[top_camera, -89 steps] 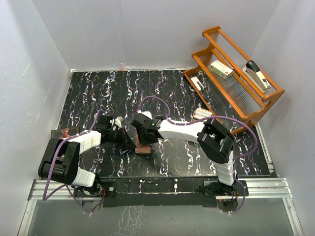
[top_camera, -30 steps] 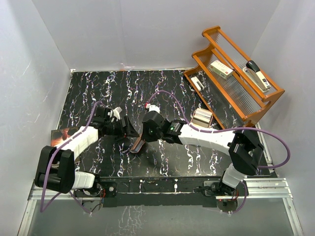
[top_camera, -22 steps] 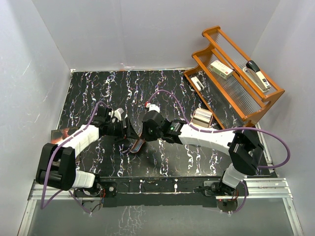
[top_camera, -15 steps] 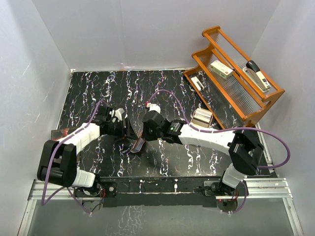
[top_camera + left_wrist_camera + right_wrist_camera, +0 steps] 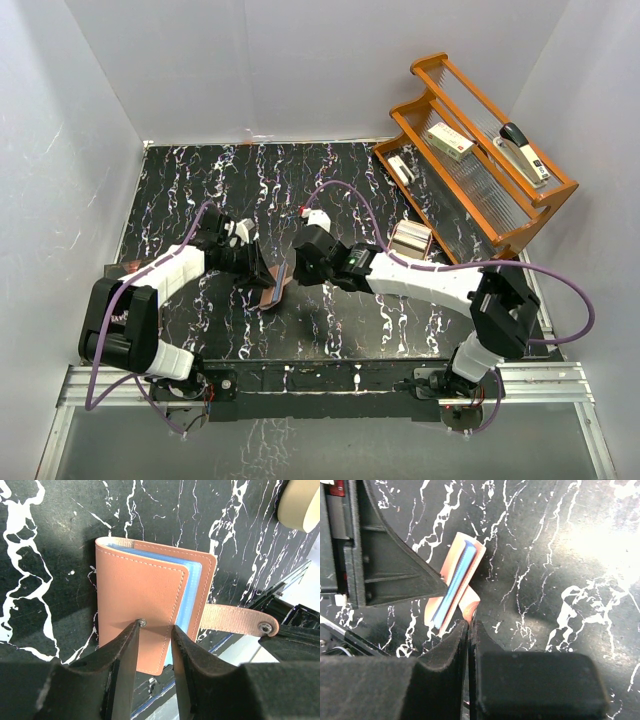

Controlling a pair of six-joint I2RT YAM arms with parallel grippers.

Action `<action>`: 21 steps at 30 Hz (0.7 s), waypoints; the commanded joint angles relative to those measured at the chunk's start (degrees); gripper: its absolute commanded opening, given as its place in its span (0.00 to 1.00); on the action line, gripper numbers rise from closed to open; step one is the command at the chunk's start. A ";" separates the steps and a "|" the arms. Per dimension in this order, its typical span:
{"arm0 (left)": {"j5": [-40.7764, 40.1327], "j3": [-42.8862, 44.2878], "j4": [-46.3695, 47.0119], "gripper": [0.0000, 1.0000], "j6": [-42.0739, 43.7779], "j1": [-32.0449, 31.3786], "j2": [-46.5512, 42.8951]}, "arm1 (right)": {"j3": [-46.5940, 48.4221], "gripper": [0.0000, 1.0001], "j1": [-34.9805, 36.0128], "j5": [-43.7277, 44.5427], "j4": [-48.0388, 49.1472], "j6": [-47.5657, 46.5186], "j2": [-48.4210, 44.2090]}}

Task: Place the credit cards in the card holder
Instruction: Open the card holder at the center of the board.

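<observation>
Just changed: left gripper (image 5: 155, 630) widened on card holder (image 5: 140, 595), grip unsure; right gripper (image 5: 469, 625) clenched on tab (image 5: 235, 620); two-arm hold probably forming.

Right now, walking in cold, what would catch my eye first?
Two robot arms meet at the centre of a black marbled table over a reddish-brown card holder, tipped on edge, its strap pinched by the right gripper. At the back right, an orange wooden rack holds a stapler.

Robot lab cell: white walls (image 5: 200, 70) box a black marbled table (image 5: 200, 170); 2 arms (image 5: 170, 275) (image 5: 420, 280) bolted on.
</observation>
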 commanded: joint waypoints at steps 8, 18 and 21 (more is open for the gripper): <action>3.45 1.23 0.16 0.46 -4.60 0.04 -2.49 | -0.62 0.00 -1.11 1.04 2.79 -1.45 -6.65; 2.47 1.59 0.20 0.65 -3.67 0.05 -0.69 | -1.05 0.00 -1.65 3.33 0.60 -1.68 -6.34; 1.33 1.60 -0.50 0.65 -2.84 0.06 0.05 | -3.75 0.00 -2.13 5.92 -1.50 -1.91 -7.81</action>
